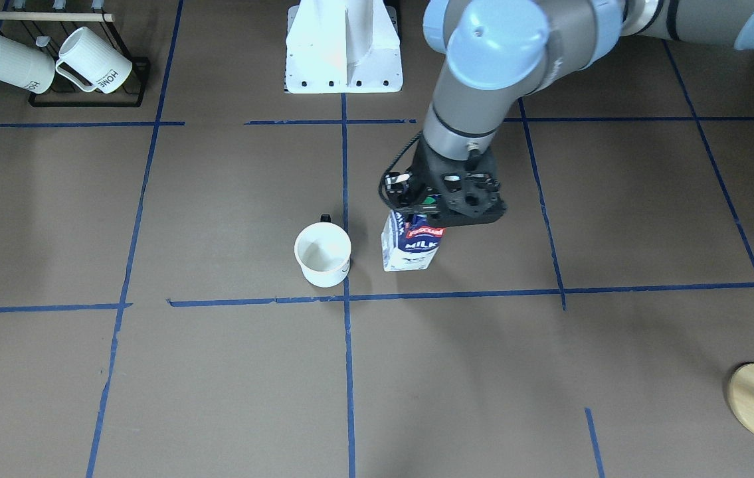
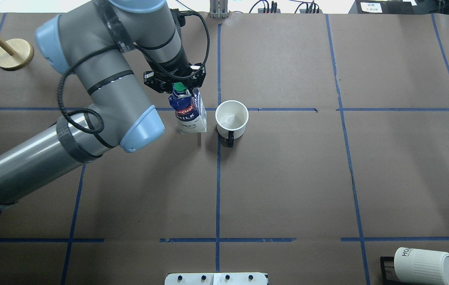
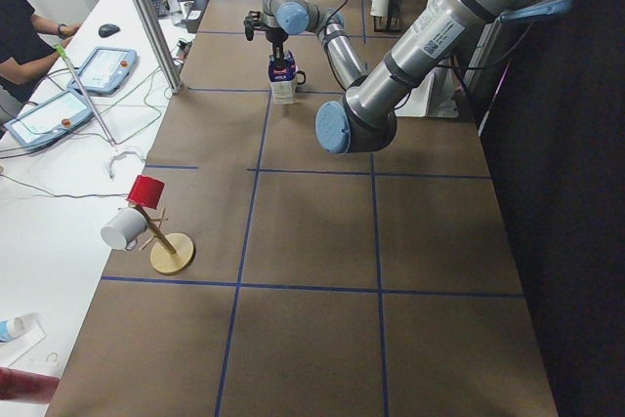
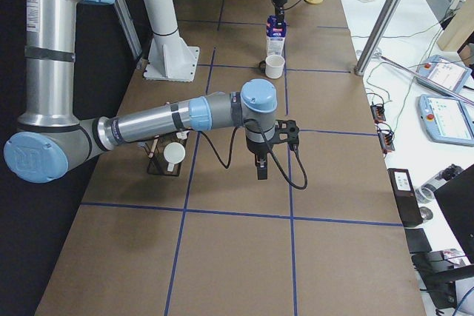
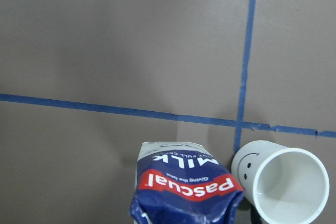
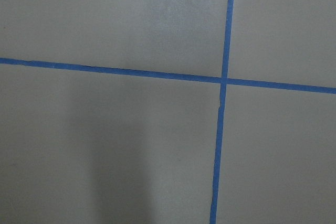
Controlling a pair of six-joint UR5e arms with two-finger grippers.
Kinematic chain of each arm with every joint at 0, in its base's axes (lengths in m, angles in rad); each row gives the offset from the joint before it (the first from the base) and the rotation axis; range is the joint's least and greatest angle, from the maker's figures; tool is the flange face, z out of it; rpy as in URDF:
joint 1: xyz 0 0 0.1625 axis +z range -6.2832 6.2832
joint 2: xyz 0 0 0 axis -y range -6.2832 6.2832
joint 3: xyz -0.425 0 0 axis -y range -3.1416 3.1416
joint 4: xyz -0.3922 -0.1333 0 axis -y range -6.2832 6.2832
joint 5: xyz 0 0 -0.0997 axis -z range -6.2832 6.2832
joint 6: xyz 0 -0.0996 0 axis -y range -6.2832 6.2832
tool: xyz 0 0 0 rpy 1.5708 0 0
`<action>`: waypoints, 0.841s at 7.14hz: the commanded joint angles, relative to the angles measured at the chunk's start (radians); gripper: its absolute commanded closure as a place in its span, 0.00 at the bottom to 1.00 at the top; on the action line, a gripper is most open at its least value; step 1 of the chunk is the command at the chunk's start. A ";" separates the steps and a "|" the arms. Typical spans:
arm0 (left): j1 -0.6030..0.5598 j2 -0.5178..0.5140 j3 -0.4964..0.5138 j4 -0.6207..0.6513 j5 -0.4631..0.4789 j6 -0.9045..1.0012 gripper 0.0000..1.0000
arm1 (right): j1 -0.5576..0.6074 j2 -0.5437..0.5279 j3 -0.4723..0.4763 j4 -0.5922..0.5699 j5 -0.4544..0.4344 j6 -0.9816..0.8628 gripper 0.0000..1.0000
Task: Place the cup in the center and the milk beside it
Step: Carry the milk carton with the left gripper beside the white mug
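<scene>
Though its fingers are hidden from some views, the left pincer (image 2: 177, 81) reads as clamped on the folded top of the milk carton (image 2: 191, 114), by the green cap (image 2: 178, 86); the carton stands upright, its base on or just above the table (image 2: 287, 178), just beside the cup (image 2: 231, 114), which sits against the tape crossing (image 2: 218, 109). I judge the carton stiff at its edges but soft-walled; if full it would swing under a top hold, so the ridge beneath the cap is the sound place to grip. The left arm (image 2: 101, 91) reaches forward with elbow folded, wrist pointing straight down; the right pincer (image 4: 261, 168) hangs well apart, and I cannot tell whether it is apart or together.
</scene>
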 commanded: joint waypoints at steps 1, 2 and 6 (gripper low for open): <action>0.008 -0.032 0.074 -0.059 0.017 -0.020 0.94 | 0.000 0.001 -0.004 -0.002 0.003 0.002 0.00; 0.011 -0.031 0.081 -0.067 0.017 -0.022 0.92 | 0.000 0.001 -0.003 -0.002 0.006 0.002 0.00; 0.011 -0.024 0.071 -0.069 0.016 -0.014 0.06 | 0.000 0.004 -0.003 -0.002 0.005 0.004 0.00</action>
